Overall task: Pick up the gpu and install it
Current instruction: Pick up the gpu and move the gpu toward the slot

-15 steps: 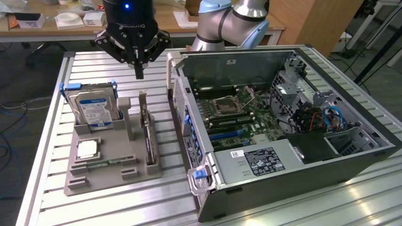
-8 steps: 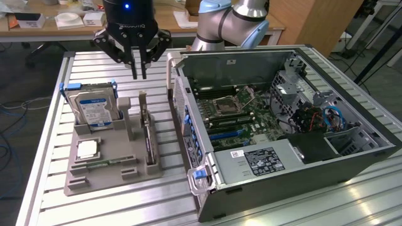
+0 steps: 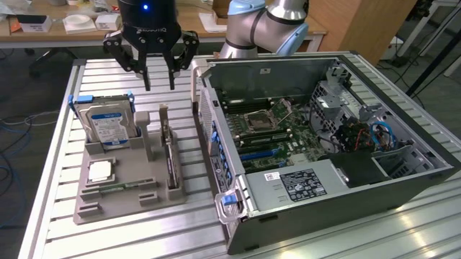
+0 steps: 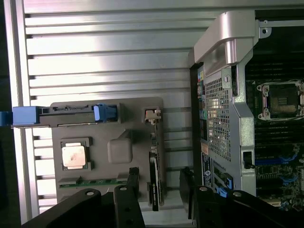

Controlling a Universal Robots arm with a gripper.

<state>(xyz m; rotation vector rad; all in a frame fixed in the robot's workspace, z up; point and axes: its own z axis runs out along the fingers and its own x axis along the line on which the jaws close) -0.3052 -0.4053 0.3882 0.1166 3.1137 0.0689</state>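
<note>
Two fingers (image 3: 146, 75) spread, empty, above gpu (image 3: 169, 156) in tray (image 3: 122, 208)

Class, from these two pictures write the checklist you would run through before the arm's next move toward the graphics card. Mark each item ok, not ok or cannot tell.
1. Tool open, holding nothing: ok.
2. Graphics card upright in its slot in the grey tray: ok.
3. Card lies between the tool's fingers in the wrist view: ok.
4. Hard drive apart from the tool: ok.
5. Computer case open on top, board exposed: ok.
6. Free slot for the card on the board: cannot tell.
</note>
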